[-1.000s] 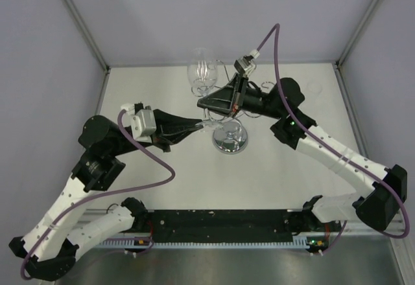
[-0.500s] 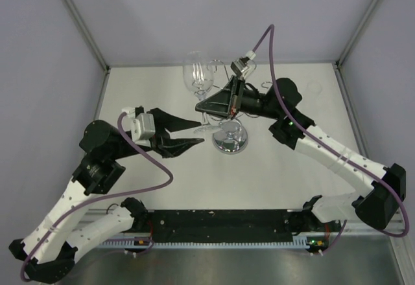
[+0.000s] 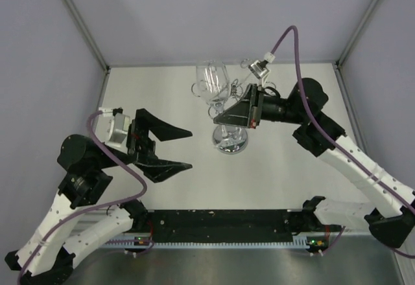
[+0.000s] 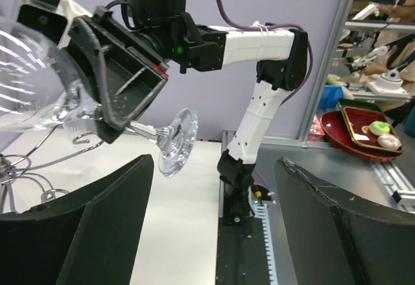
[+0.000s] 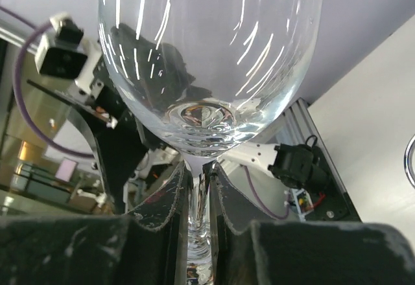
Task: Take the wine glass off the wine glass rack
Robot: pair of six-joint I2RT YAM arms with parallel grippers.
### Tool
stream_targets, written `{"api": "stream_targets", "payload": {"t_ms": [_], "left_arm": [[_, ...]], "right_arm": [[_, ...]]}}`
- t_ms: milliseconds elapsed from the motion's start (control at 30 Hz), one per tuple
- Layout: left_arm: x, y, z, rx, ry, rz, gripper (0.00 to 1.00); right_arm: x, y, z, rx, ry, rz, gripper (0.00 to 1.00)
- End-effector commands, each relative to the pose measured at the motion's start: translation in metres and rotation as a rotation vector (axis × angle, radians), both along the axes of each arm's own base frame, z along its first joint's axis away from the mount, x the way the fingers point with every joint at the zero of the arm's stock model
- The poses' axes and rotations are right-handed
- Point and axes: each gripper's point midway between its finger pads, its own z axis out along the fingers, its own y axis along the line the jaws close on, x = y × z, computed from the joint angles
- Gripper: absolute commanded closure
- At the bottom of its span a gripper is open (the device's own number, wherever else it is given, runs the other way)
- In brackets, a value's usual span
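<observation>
- From above: my right pincer (image 3: 222, 115) is clamped on the stem of the wine glass (image 3: 212, 81), just under the bowl. The glass is tilted, its bowl leaning toward the far wall. It is raised over the wine glass rack (image 3: 231, 141), whose mirrored round base stands on the table (image 3: 279, 181) right below my fingers. My left pincer (image 3: 183, 149) is spread wide and holds nothing. It hangs to the left of the rack, apart from both rack and glass, with its tips pointing toward the base.
- Left wrist: my two dark fingers (image 4: 97, 233) frame the bottom of the view with a broad gap between them and nothing in it. Across from them my right pincer (image 4: 110, 120) grips the stem, and the glass (image 4: 176, 141) lies close to level. Its flat foot faces me in the air above the table (image 4: 188, 233), and its bowl runs out of the view at the upper left. The rack's chrome wires (image 4: 26, 168) show low on the left, below the bowl; I cannot tell whether any wire touches it. My right arm (image 4: 259, 42) stretches back behind the glass.
- Right wrist: the bowl (image 5: 207, 52) fills the upper half, clear and streaked with reflections. The stem runs down between my two fingers (image 5: 162, 214), which press it from both sides. My left arm's camera block (image 5: 61, 55) shows beyond the glass at the left.
</observation>
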Motion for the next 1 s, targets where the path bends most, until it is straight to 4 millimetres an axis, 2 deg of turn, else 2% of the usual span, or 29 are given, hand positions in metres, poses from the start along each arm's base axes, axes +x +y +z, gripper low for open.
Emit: {"api": "stream_targets", "payload": {"t_ms": [0,67,233,433,633,700,967], "left_arm": [[-0.001,-0.004,0.016,-0.013,0.170,-0.039,0.19],[0.001,-0.010,0.015,-0.003,0.250,-0.070,0.20],[0.007,-0.021,0.025,-0.054,0.395,-0.134,0.20],[0.019,-0.027,0.026,-0.076,0.589,-0.128,0.24],[0.038,-0.027,0.016,-0.100,0.751,-0.040,0.24],[0.041,-0.029,0.007,-0.083,0.803,-0.023,0.25],[0.049,-0.039,-0.009,-0.038,0.880,-0.029,0.27]], "right_arm": [[-0.035,-0.032,0.024,-0.014,-0.265,0.017,1.00],[-0.045,-0.039,0.014,-0.050,-0.310,0.035,1.00],[-0.059,-0.057,-0.012,-0.134,-0.396,0.038,1.00],[-0.070,-0.080,-0.039,-0.242,-0.474,0.012,1.00],[-0.081,-0.099,-0.052,-0.295,-0.556,0.005,1.00],[-0.083,-0.104,-0.057,-0.320,-0.579,-0.002,1.00],[-0.084,-0.116,-0.076,-0.412,-0.628,0.012,1.00]]}}
